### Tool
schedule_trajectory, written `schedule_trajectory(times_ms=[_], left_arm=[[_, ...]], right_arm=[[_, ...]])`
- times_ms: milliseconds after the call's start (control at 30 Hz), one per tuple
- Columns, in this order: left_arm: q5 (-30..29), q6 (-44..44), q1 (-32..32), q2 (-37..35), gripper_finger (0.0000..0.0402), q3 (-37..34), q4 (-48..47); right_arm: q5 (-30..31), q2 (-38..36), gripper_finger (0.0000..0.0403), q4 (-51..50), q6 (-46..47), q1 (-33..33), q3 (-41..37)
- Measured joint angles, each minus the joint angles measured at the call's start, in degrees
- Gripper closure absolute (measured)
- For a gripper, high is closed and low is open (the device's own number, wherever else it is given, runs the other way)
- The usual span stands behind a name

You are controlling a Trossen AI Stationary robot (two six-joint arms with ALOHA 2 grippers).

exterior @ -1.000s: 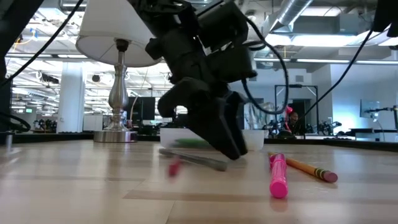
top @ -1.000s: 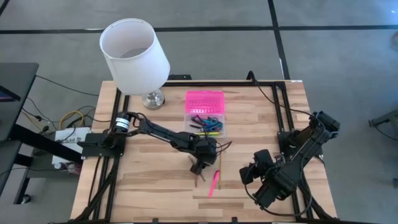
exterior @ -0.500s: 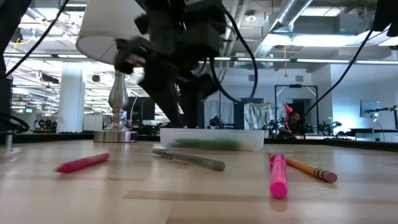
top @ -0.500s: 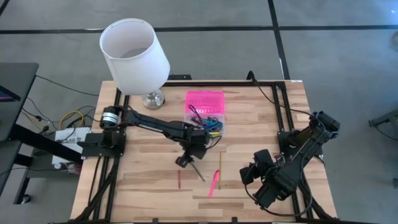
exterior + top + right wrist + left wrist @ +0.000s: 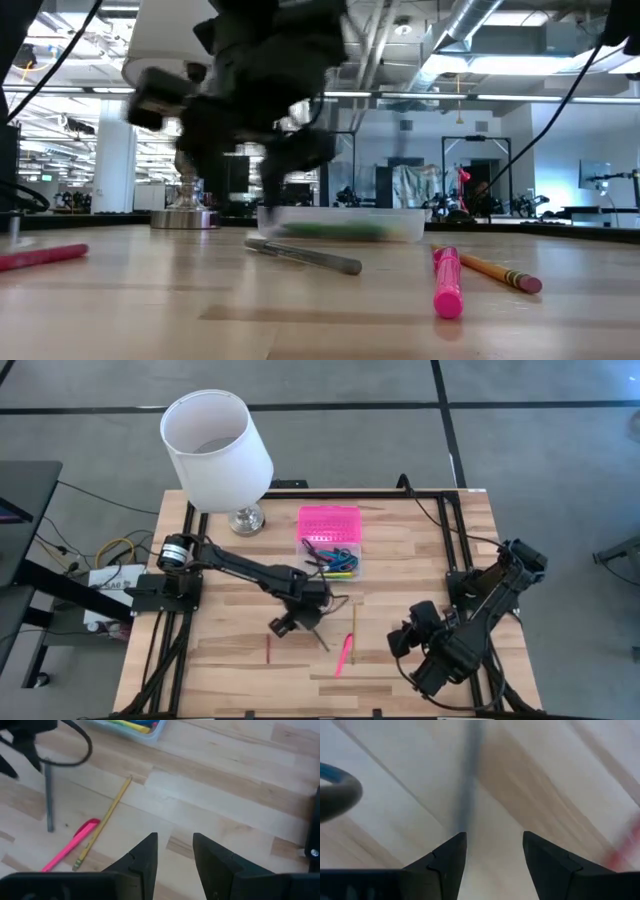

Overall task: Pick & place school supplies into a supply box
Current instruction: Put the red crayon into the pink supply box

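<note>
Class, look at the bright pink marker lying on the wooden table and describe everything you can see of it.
The bright pink marker is a slim, smooth, plastic-looking stick, darker red at one end, with a rounded end towards the low camera. It lies flat on the light wooden table, in front of the pencil case, slightly slanted, close beside a yellow pencil. No gripper touches it.

- Lamp (image 5: 218,445): white shade, silver base, upper left of the high view, at the far edge of the surface.
- Surface (image 5: 420,540): light wood planks with a black frame.
- Cables (image 5: 105,550): yellow and white, left of the surface.
- Floor (image 5: 540,450): grey with dark lines.
</note>
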Motion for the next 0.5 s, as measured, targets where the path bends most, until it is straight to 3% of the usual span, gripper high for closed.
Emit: schedule_trajectory(times_ms=[233, 500], left_arm=[[3.4, 0.5, -1.5, -0.3, 0.0212, 0.0, -22.2], [4.0, -3.4, -7.1, -4.7, 0.0212, -2.1, -22.6]], right_arm=[[-0.1, 0.0, 0.0284, -0.1, 0.0, 0.5, 0.0], [0.0, 0.0, 0.0284, -1.8, -0.1, 1.2, 0.0]])
